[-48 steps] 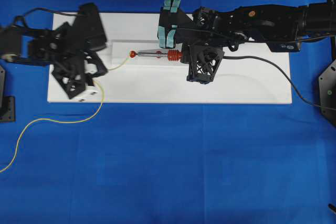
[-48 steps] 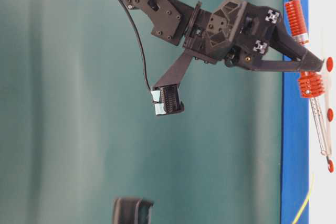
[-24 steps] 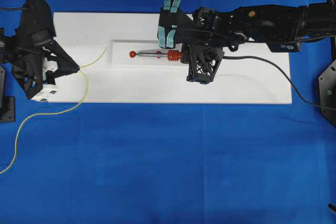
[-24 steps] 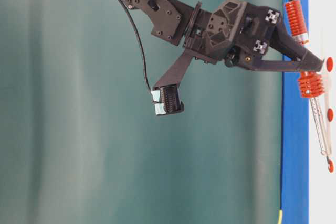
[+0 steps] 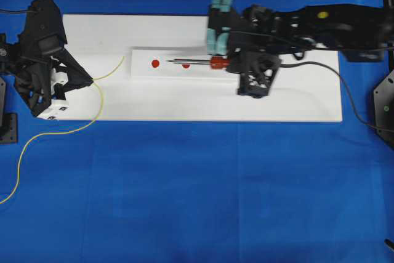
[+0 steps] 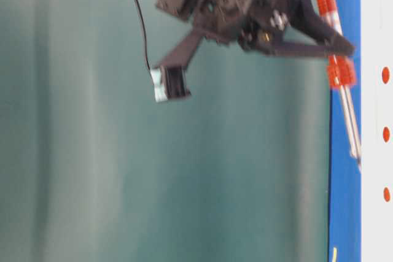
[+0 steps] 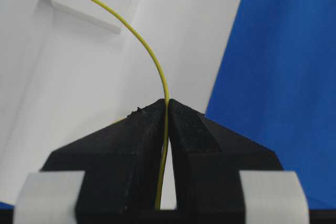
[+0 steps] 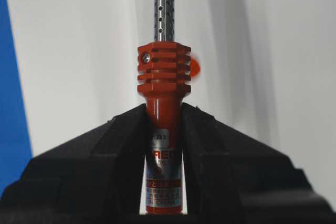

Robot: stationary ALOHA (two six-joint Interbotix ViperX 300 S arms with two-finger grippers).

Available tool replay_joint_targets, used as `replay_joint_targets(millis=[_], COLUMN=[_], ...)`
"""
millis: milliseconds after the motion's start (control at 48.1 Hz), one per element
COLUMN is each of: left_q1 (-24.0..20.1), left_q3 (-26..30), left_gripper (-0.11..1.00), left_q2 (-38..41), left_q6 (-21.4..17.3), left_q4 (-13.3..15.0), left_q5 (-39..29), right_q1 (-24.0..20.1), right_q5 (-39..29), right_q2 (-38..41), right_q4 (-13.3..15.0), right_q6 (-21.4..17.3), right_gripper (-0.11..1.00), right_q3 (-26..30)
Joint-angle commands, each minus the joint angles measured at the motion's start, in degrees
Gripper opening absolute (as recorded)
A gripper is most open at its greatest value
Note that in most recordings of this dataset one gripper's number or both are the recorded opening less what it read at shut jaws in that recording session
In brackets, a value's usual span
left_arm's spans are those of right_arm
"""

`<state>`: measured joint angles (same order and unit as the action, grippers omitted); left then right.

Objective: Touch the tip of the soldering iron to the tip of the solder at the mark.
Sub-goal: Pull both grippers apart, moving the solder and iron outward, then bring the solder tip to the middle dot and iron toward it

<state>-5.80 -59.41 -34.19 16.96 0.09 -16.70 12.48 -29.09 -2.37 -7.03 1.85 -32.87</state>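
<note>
From overhead, your right pincer (image 5: 237,63) has carried the soldering iron (image 5: 194,62) back to the right and off the white block (image 5: 140,72); its tip now sits between the two red marks (image 5: 155,63) instead of on the leftmost, so contact has been undone. The left pincer (image 5: 91,80) has moved left and is now still, the solder (image 5: 111,69) tip short of the block.

At table level, the iron hangs clear of the board, blurred.

Left wrist: pincer clamped on solder (image 7: 152,56).

Right wrist: pincer clamped on the iron's red handle (image 8: 163,129).
</note>
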Motion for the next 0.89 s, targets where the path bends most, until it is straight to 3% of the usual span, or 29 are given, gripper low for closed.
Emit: replay_joint_targets(millis=[0,166,457,873], left_q1=[0.09,0.09,0.09,0.7], left_q3=[1.14,1.49,4.31,16.17], left_gripper=[0.03,0.03,0.03,0.03], left_q2=[0.09,0.88,5.1,20.39], left_q6=[0.09,0.97,1.23,0.53], left_q4=[0.0,0.0,0.0,0.0], left_q5=[0.44,0.35,0.26,0.44], right_q1=[0.53,0.97,0.97,0.88], right_q5=[-1.14,-4.48,-4.83,-4.83], right_q2=[-4.39,-7.47,-8.17,-8.17], right_q4=[0.26,1.58,6.86,7.21], right_q6=[-0.35,-2.2,-7.56,-7.91], right_gripper=[0.06,0.06,0.06,0.06], right_q3=[-1.85,-4.83,-5.71,-5.8])
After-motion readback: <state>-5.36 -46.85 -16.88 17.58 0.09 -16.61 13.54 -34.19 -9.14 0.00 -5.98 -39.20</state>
